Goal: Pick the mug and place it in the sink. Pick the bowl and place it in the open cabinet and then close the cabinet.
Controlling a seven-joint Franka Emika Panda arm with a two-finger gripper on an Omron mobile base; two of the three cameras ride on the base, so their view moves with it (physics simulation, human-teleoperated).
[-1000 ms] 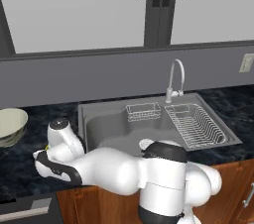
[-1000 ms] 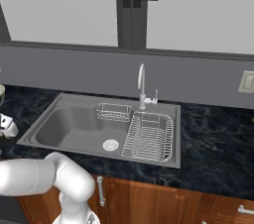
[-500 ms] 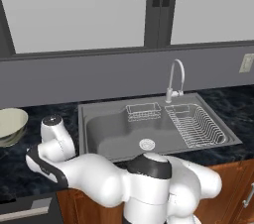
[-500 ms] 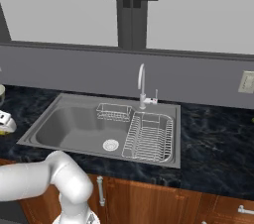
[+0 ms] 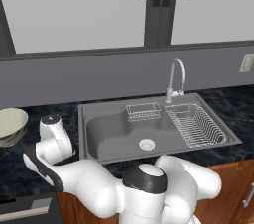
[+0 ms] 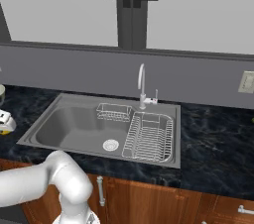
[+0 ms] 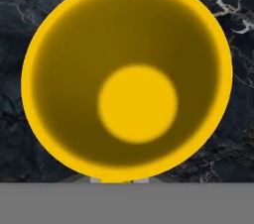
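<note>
- The mug (image 7: 127,79) is seen from straight above in the hand view: its yellow rim and inner wall are round, with the brighter bottom disc set a little low of centre.
- It stands upright on the dark marbled worktop (image 7: 233,15), which shows around it at the corners.
- The claw is clenched, and the near edge of the mug's rim sits right at the bottom of the hand view where the finger tips would rise; the tips themselves are hidden, so I cannot tell whether they pinch the wall.
- In the left base view the white arm (image 5: 54,141) bends down at the left of the sink (image 5: 114,134), over the worktop strip between the basin and the bowl (image 5: 11,125).
- The bowl rests on the worktop at the far left edge, well apart from the sink.
- In the right base view a bit of yellow shows under the white hand (image 6: 5,121) at the left edge, left of the basin.
- The sink holds a wire rack (image 6: 149,136) on its right half and a small wire basket (image 6: 113,112) at the far side, with the curved faucet (image 6: 142,84) behind.
</note>
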